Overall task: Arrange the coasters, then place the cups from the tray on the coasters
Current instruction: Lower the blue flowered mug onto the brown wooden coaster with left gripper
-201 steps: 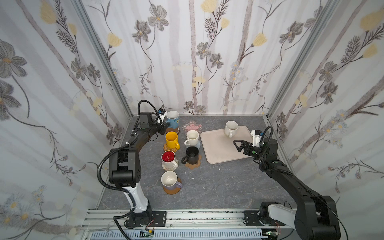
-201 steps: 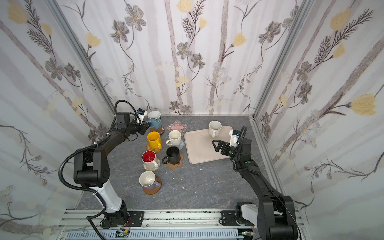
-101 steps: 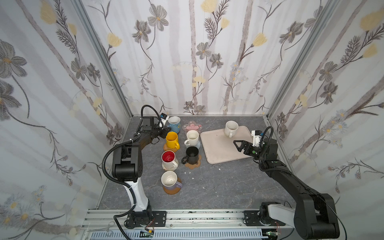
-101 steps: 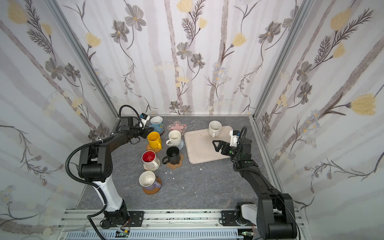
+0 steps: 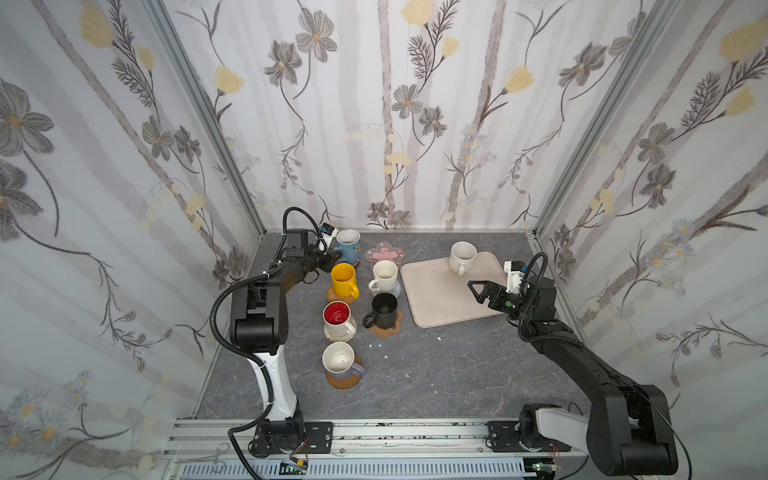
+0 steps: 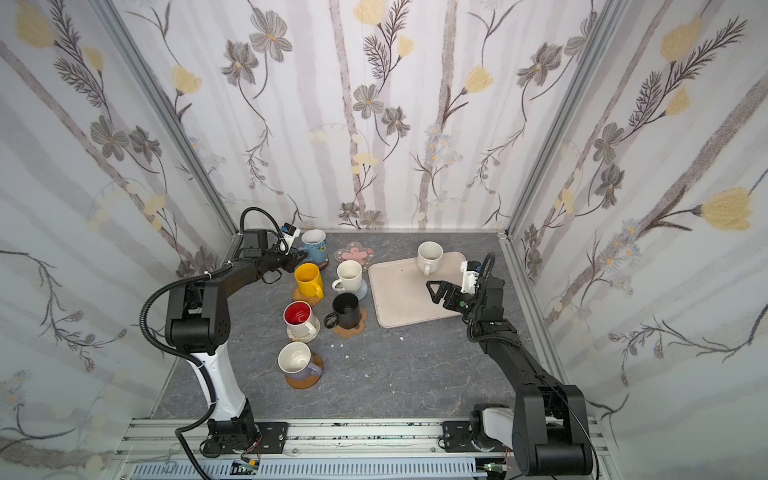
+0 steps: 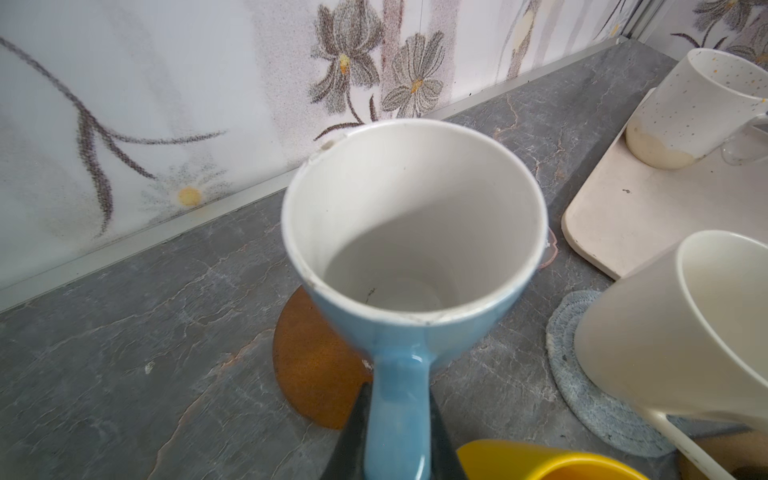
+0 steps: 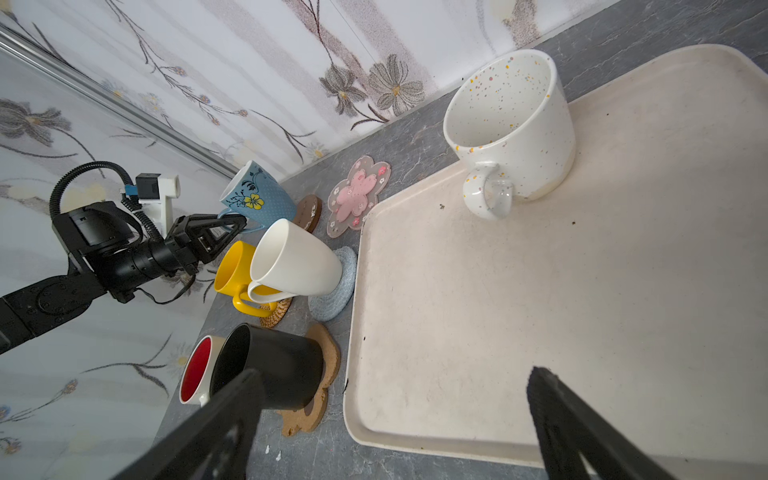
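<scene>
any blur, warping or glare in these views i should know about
Left wrist view: the blue mug looms close, its handle and the wall behind soft, a small glint on the handle. Right wrist view: rolled frame makes the black mug look tipped; the speckled mug is sharp. Both top views: even light, faint shadows, no glare on the tray.

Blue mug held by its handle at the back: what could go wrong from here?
The left gripper grips the light blue mug by its handle alone, and the brown disc coaster shows mostly to one side beneath, so the mug might land off-centre. The yellow mug stands close by; the gripper could knock it when pulling back.
</scene>
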